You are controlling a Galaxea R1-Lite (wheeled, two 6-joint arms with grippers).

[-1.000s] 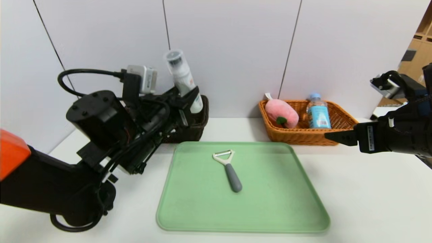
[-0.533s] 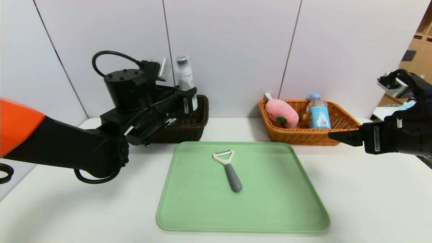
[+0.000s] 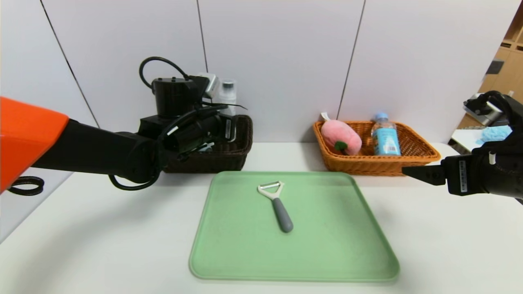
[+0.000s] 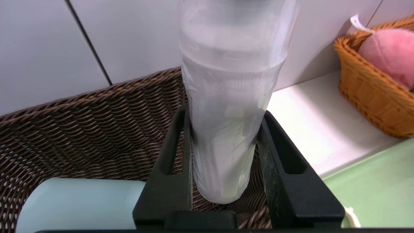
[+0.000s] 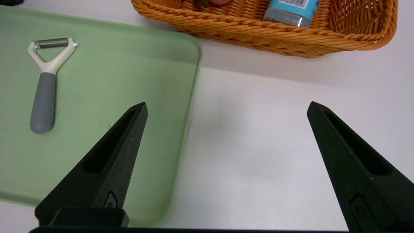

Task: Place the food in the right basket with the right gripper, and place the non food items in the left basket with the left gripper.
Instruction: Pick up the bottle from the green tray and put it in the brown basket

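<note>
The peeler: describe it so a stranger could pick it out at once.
Find the green tray in the middle of the white table, in front of both wicker baskets. The peeler lies alone on it, with its white Y-shaped head pointing toward the wall and a grey handle.

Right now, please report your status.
Left gripper shut on slim bottle, over dark basket. Right gripper open, idle. Peeler on tray, path unobstructed.

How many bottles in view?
2. The slim clear bottle is gripped upright by the left hand over the dark basket; the blue-label water bottle stands in the orange basket.
</note>
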